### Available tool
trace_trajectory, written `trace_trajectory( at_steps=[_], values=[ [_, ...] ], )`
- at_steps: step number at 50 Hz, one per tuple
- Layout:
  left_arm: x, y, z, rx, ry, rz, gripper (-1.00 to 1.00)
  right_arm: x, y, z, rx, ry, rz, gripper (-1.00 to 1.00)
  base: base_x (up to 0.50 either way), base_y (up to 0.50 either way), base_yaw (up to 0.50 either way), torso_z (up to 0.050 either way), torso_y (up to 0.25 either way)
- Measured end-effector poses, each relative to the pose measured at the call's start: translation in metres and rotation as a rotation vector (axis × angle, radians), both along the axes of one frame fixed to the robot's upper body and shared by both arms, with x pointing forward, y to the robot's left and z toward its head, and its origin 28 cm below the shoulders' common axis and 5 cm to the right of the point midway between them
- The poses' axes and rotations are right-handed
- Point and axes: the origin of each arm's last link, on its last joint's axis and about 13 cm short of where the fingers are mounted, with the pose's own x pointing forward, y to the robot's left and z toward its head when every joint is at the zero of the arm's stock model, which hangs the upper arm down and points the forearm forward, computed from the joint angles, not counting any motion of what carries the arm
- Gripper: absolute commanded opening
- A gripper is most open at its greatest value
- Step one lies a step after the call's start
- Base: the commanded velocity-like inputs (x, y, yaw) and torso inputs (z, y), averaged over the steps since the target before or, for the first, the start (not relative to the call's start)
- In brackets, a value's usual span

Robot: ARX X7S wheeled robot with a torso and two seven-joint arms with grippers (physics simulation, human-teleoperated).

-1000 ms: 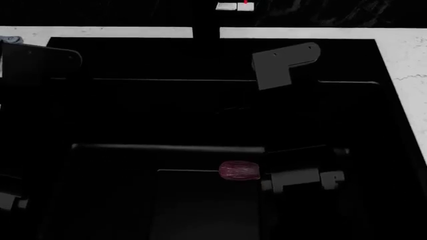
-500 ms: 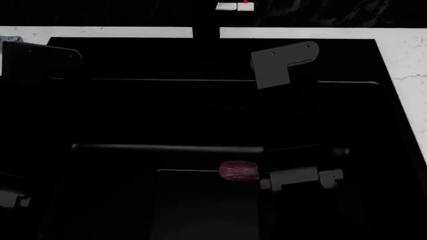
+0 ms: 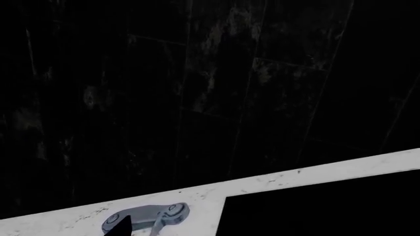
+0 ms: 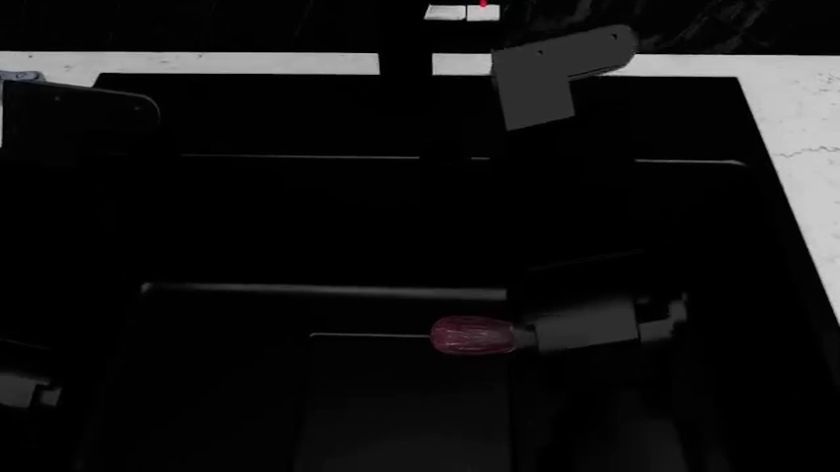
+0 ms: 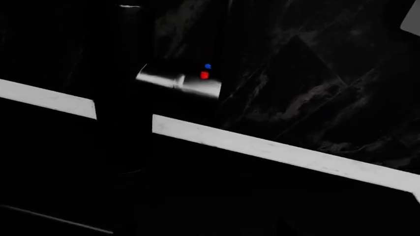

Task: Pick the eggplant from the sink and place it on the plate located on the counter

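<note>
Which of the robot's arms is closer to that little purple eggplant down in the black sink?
The right. Its forearm sits right beside the small glossy dark-purple eggplant in the black sink. The left arm is far off, over the sink's far left corner.

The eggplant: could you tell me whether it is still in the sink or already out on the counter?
In the sink. The head view shows the eggplant against the black sink, far from the white counter.

- Very dim overall; most of every view near black.
- Dark stone-patterned back wall (image 5: pixel 308 93) with faint pale veining, filling the upper right of the right wrist view.
- Metallic faucet body (image 5: pixel 180 83) with one red and one blue dot, upper centre there.
- Small grey metal fitting (image 3: pixel 147 219) at the lower left of the left wrist view.
</note>
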Motion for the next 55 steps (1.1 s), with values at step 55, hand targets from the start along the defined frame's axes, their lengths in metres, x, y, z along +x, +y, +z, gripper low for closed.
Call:
trace_trajectory(
  at_steps=[55],
  values=[
    [-0.002, 0.000, 0.001, -0.006, -0.005, 0.001, 1.00, -0.006, 0.003, 0.015, 0.004, -0.087, 0.026, 1.00, 0.10, -0.01, 0.00, 0.000, 0.000]
  ],
)
